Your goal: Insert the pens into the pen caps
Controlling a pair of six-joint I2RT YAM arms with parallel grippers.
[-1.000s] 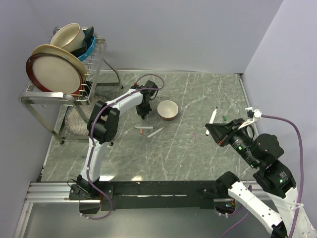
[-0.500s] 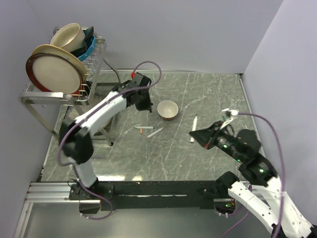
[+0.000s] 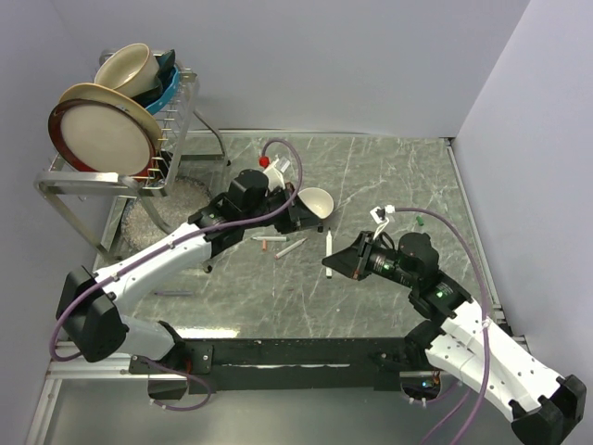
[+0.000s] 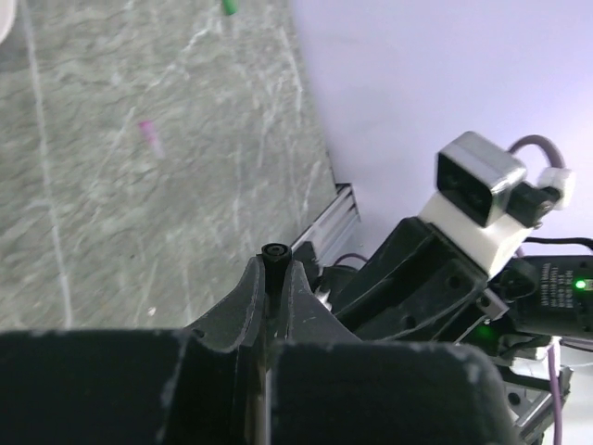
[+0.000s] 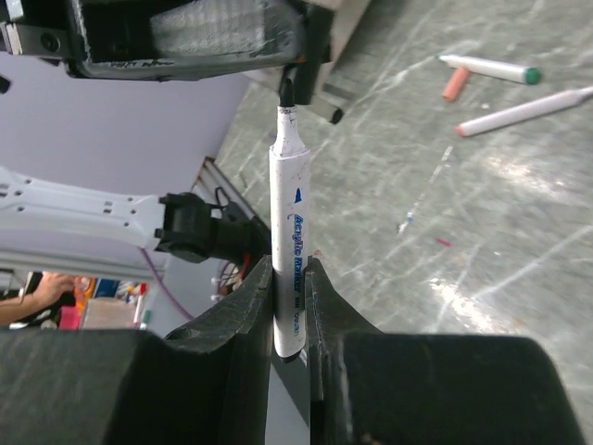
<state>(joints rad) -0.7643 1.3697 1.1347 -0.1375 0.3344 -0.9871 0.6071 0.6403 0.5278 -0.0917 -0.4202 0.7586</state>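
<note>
Grey-green marbled table (image 3: 371,176) fills the overhead view, with a dish rack (image 3: 171,139) of plates and bowls at its far left corner and a cream bowl (image 3: 317,201) near the middle.

Just in front of the bowl, the left gripper (image 3: 298,218) is clamped on a black cap (image 4: 275,252). In the left wrist view the cap sits pinched between the fingertips. Its round mouth faces crosswise to the fingers, toward the pen's tip.

The right gripper (image 5: 289,278) grips a white marker pen (image 5: 289,241) low on its barrel. The pen's long axis runs crosswise to the fingers, with its dark tip pointing toward the black cap. In the right wrist view that tip lines up just under the black cap; whether they touch cannot be told. From overhead the pen (image 3: 329,243) is near the table's centre, tip toward the far edge.

On the table left of it lie a green-ended pen (image 5: 491,68) and a red-tipped pen (image 5: 523,109), at an angle to each other. A red cap (image 5: 454,83) lies between them, just beside the green-ended one. A green cap (image 3: 419,221) lies well apart, toward the right side.
</note>
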